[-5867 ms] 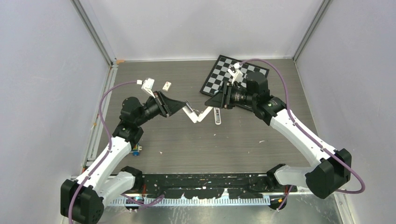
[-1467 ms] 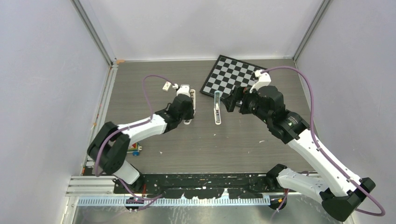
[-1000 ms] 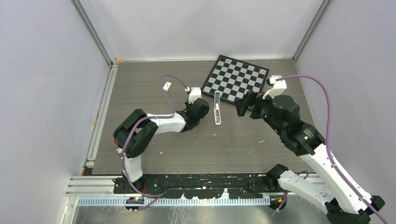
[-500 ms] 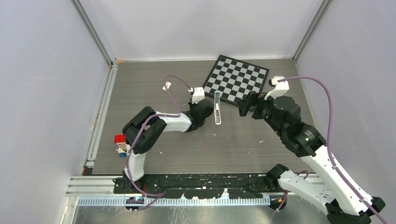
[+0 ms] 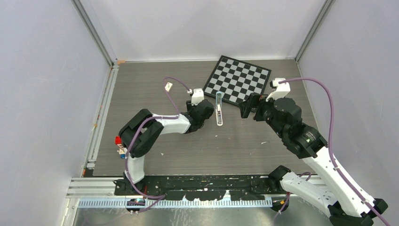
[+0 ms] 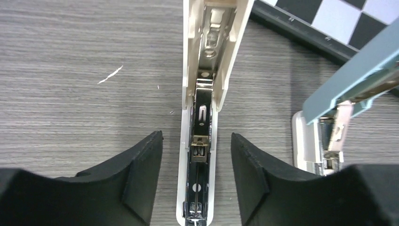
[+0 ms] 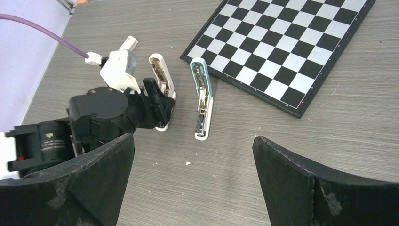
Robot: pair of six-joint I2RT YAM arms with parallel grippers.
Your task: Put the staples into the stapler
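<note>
Back left on the surface (image 5: 141, 94): little white staple box (image 5: 168, 86), lying off on its own and untouched, so nothing to load yet. Next, left claw (image 6: 196, 141) spread wide, holding nothing, straddling the opened white stapler (image 6: 207, 47) with a gap either side. Likely trouble here: closing off-centre and skidding or twisting the stapler across the surface, or snapping it shut unloaded. Just beside it, blue stapler (image 6: 353, 68), also open; easy to knock with the finger (image 6: 254, 179) nearest it. Further right, right claw (image 7: 192, 139) wider still, empty, hanging near the chessboard (image 7: 282, 52). Could clash with the left one on reaching into the same narrow gap between the staplers
</note>
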